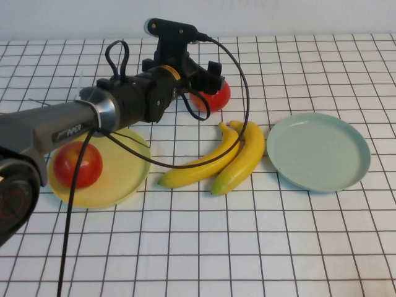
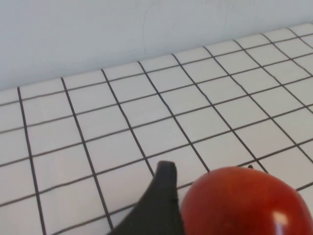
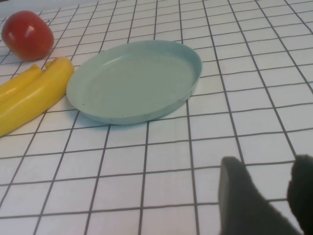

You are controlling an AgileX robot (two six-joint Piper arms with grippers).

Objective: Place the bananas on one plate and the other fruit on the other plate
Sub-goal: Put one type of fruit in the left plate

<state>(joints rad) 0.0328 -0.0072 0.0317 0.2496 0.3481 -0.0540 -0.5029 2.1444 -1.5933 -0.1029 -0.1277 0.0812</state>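
One red apple (image 1: pixel 77 163) lies on the yellow plate (image 1: pixel 127 176) at the left. The second red apple (image 1: pixel 216 98) is at the back centre, just below the fingers of my left gripper (image 1: pixel 207 83), which is open. In the left wrist view this apple (image 2: pixel 244 203) fills the space beside one black finger (image 2: pixel 164 196). Two yellow bananas (image 1: pixel 213 158) lie side by side on the table, just left of the empty blue-green plate (image 1: pixel 318 150). My right gripper (image 3: pixel 266 164) is open and empty, low over the table near that plate (image 3: pixel 134 81); it does not show in the high view.
The left arm (image 1: pixel 74 127) and its black cable (image 1: pixel 241 93) reach over the yellow plate toward the back. A pale wall stands behind the checked tabletop (image 1: pixel 204 247).
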